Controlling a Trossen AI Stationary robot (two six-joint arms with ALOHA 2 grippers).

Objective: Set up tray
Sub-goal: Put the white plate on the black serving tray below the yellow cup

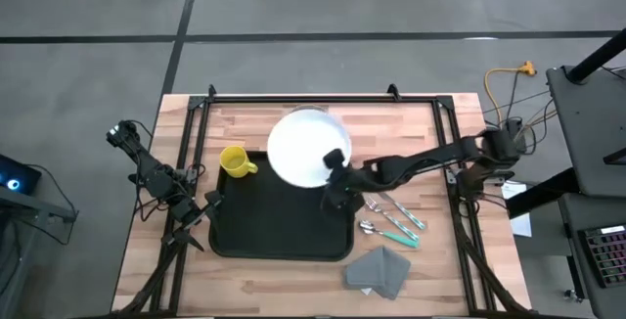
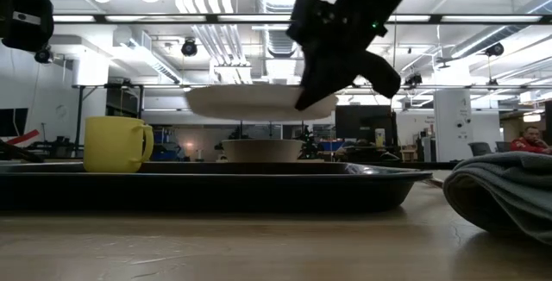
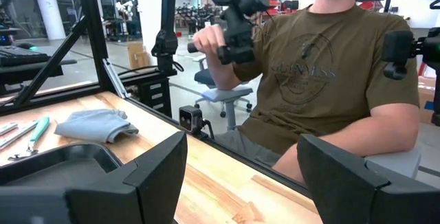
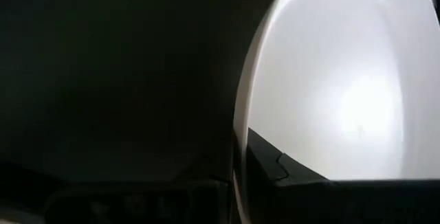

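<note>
The right gripper [image 1: 334, 165] pinches the rim of the white plate [image 1: 305, 147] and holds it level in the air above the far right part of the black tray [image 1: 284, 236], probably so it can be lowered flat without tipping. The tray lies mid-desk [image 1: 293, 280], with the yellow mug [image 1: 235, 160] at its far left corner. The left gripper [image 1: 201, 211] waits open-fingered at the tray's left edge, clear of the plate's path.

The left gripper [image 3: 240, 176] shows its two dark fingers [image 3: 155, 176] spread well apart, nothing between them, above the wooden table [image 3: 220, 189]. A corner of the black tray [image 3: 65, 161] lies just beside one finger. Past it on the table rest a folded grey napkin [image 3: 96, 124] and teal-handled cutlery [image 3: 24, 136]. Beyond the table edge a person in an olive T-shirt [image 3: 330, 80] sits, one hand [image 3: 210, 42] gripping a dark control arm [image 3: 237, 18].
</note>
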